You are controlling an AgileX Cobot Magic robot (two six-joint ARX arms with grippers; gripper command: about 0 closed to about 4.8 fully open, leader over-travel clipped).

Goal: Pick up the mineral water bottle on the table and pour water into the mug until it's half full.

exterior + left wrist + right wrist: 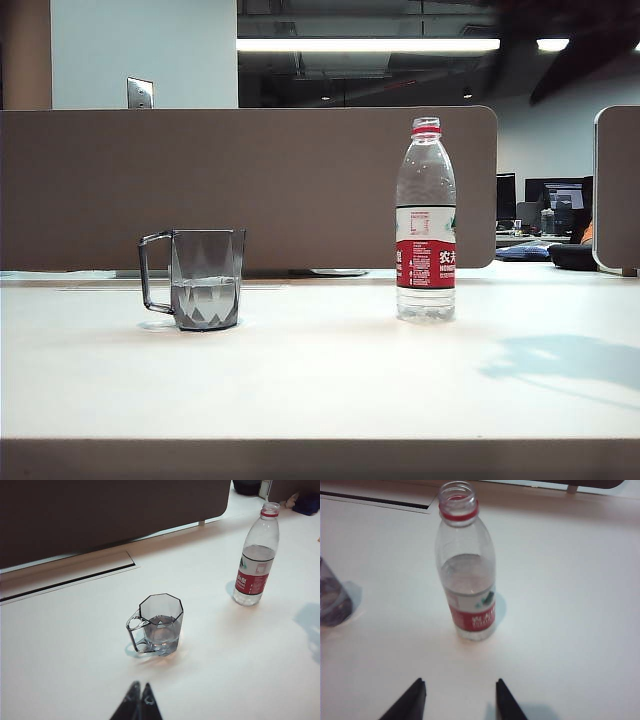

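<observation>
So the table point(320, 380) is carrying both items well apart: mineral water bottle point(426, 220) standing upright and uncapped on the right, probably so it's sitting in the right arm's lane; mug point(205, 278) on the left with handle pointing outward, water point(205, 298) already sitting roughly a third to halfway up. Right gripper point(460, 700) is hanging above and short of the bottle, fingers spread, nothing between them. Left gripper point(138, 702) is hovering near the mug, tips pressed together, holding nothing
</observation>
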